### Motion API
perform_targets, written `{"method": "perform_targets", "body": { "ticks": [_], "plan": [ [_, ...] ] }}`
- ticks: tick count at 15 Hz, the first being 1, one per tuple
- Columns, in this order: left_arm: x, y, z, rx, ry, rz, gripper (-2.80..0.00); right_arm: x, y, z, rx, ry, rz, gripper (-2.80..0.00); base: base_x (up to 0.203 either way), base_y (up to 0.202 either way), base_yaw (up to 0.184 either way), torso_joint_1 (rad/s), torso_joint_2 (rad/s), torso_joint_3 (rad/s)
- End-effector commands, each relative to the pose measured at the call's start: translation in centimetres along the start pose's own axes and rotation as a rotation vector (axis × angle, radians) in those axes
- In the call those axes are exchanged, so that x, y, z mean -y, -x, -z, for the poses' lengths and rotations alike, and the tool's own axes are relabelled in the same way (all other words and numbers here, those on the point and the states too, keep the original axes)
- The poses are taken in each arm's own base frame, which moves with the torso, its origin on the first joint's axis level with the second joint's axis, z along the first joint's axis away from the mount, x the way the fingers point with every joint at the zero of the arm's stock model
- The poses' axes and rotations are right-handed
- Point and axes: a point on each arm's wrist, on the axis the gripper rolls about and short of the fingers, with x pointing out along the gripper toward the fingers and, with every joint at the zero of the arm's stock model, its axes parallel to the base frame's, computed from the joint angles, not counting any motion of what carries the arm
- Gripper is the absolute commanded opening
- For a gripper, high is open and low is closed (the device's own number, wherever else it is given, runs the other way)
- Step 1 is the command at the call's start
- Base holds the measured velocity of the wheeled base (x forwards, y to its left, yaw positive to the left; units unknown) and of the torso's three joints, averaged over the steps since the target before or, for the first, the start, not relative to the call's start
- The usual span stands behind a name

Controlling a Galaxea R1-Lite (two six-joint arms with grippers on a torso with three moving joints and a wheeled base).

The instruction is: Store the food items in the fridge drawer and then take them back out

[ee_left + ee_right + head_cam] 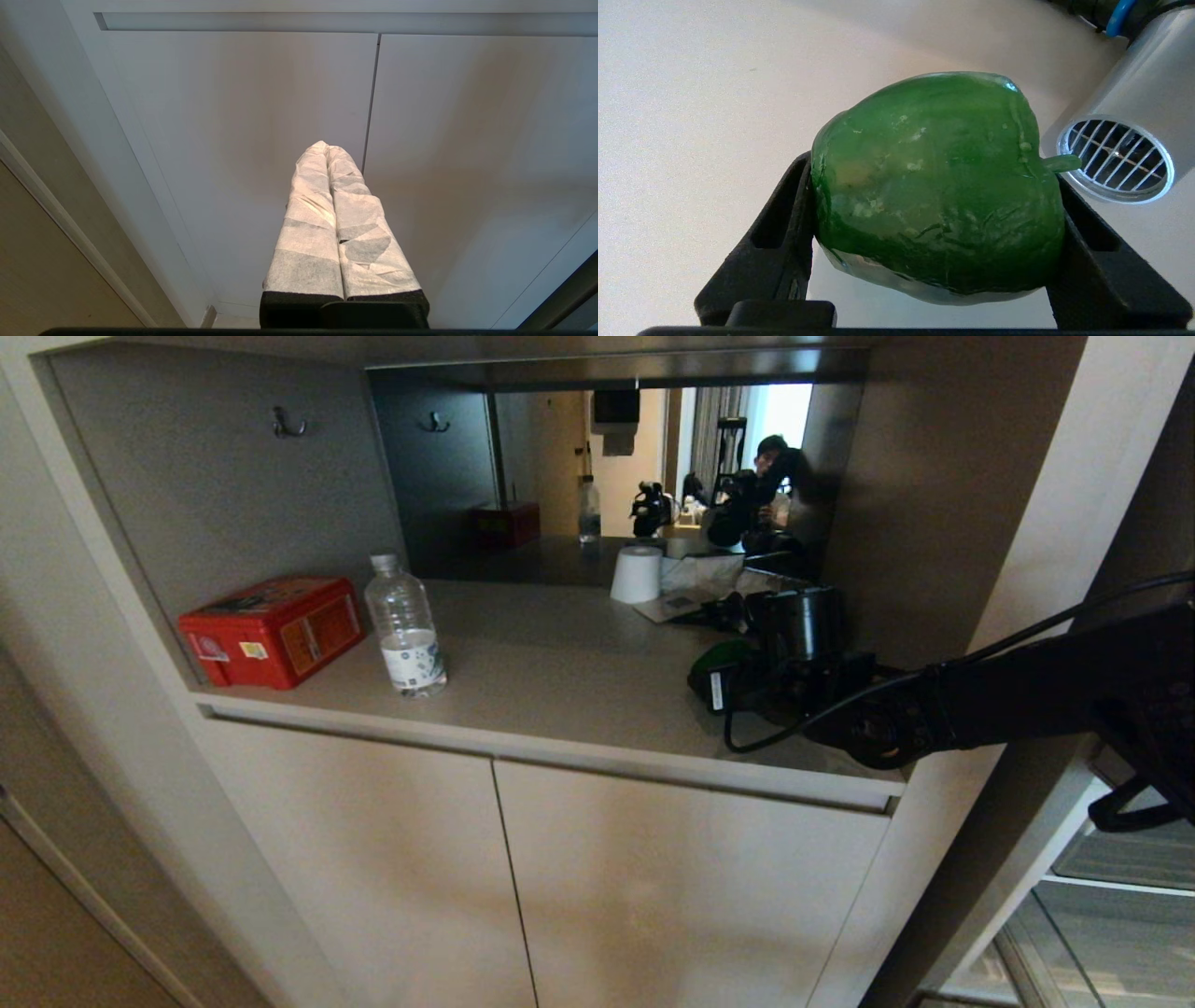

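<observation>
While the right gripper (934,224) held it between both black fingers, the green bell pepper (938,186) showed as one glossy, lobed item with pale scuffs on its skin and a short stem pointing to one side — it sat just above the counter (560,663) at the right end of the niche. Only a sliver of the pepper's green was visible from the head camera, beside the gripper. Counted on the counter: one red box (273,630) at far left, one clear water bottle (406,627) just right of it, one white cup (638,574) near the mirrored back wall, one silver hair dryer (1125,135) close by the pepper. Right arm reached in from the right, roughly level. Left gripper (329,151) — fingers wrapped in white, pressed together, empty — hung low before the two cabinet doors (233,140).
</observation>
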Motion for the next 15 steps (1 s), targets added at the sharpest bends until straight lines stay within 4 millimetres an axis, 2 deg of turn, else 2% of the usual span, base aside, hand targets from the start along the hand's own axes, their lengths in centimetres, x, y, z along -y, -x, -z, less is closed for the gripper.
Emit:
{"method": "perform_targets", "body": {
  "ticks": [1,2,9,15],
  "plan": [
    [0.01,-0.08,0.29,-0.012,0.0,0.0,-2.8,0.07,0.01,-0.08,0.004,-0.002,0.002,-2.8,0.0,0.0,0.0,0.0,0.0,0.0],
    [0.01,-0.08,0.29,-0.011,0.0,0.0,-2.8,0.07,0.01,-0.08,0.004,-0.002,0.002,0.0,0.0,0.0,0.0,0.0,0.0,0.0],
    [0.01,-0.08,0.29,-0.012,0.0,0.0,-2.8,-0.09,-0.56,0.65,-0.014,0.003,0.002,0.0,0.0,0.0,0.0,0.0,0.0,0.0],
    [0.01,-0.08,0.29,-0.012,0.0,0.0,-2.8,-0.06,-0.3,-0.25,0.013,-0.003,0.004,0.0,0.0,0.0,0.0,0.0,0.0,0.0]
  ]
}}
